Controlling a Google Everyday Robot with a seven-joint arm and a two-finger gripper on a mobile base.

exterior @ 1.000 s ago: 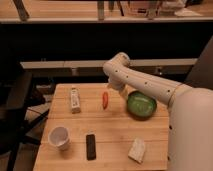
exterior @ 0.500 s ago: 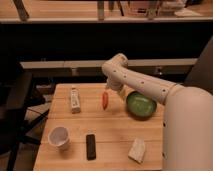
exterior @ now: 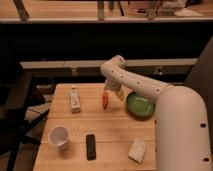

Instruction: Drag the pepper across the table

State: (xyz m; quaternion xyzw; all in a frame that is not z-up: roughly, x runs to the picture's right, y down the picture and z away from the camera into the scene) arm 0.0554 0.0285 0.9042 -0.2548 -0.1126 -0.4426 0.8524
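The small slender red-orange chili pepper point(exterior: 105, 100) sits just left of the frame's centre, on the upper middle part of the light wooden butcher-block surface point(exterior: 115, 131), its long axis running roughly up and down in the frame with the paler end at the top. Directly over that top end is the end effector point(exterior: 110, 92), which is open and still well above the pepper, not holding it. The white perforated arm point(exterior: 142, 86) runs from there up to a rounded elbow above the centre of the frame, then slopes down to the right into the robot's broad white body point(exterior: 180, 130) along the right edge. Just right of the pepper, and partly behind the arm, lies a round green bowl point(exterior: 139, 105), near but apart from it. To the pepper's left, well apart, is a whitish tube-like bottle point(exterior: 75, 100). Lower left on the surface is a white cup point(exterior: 58, 137) with its open mouth facing up. Beside it, toward the bottom centre, lies a flat black rectangular object point(exterior: 90, 146). At the lower right, near the robot's body, lies a pale, whitish block-shaped item point(exterior: 137, 150). A dark chair point(exterior: 17, 112) is at the surface's left edge.
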